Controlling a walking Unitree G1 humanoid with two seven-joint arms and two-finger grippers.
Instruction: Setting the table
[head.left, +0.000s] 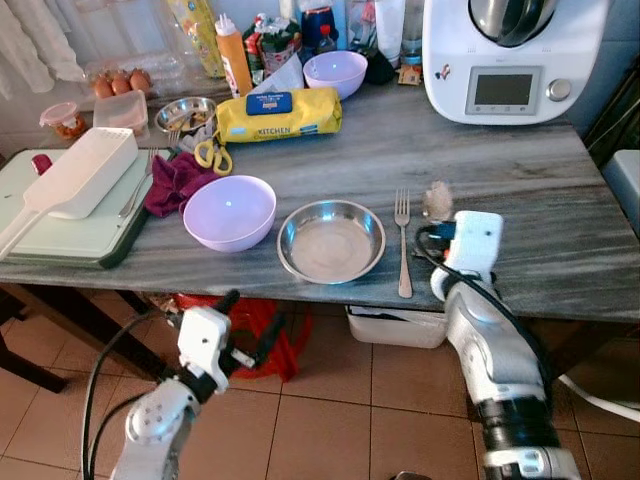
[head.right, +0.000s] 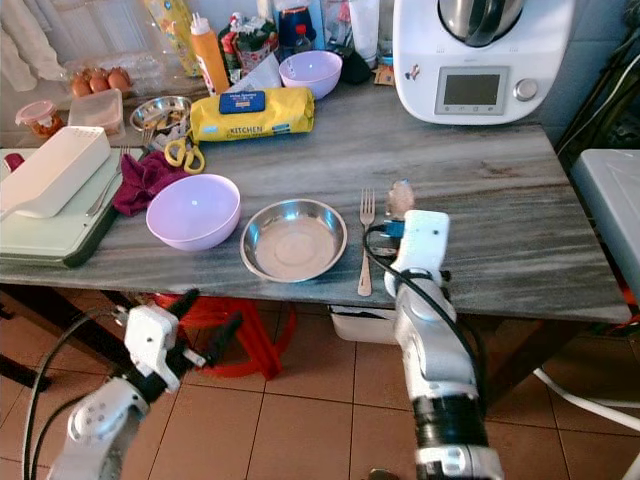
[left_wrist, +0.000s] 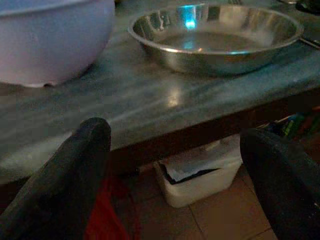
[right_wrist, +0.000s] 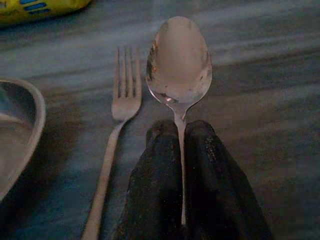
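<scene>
The right gripper (right_wrist: 181, 150) is clamped on the handle of a spoon (right_wrist: 178, 62), held over the table (head.left: 520, 190) just beside the fork (head.left: 403, 245), which lies at the metal plate's (head.left: 331, 241) three o'clock, near the front edge. At the plate's nine o'clock sits a purple bowl (head.left: 229, 211). The left gripper (left_wrist: 175, 175) is held in front of the table edge, at about table-top height, with fingers spread wide apart, gripping nothing; bare tabletop stretches at three o'clock of the spoon.

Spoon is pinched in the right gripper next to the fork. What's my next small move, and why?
Probably lower the spoon onto the table just right of the fork, parallel to it, then open. The right gripper is shut on its handle, the bowl of the spoon already level with the fork's tines, beside the steel plate.
</scene>
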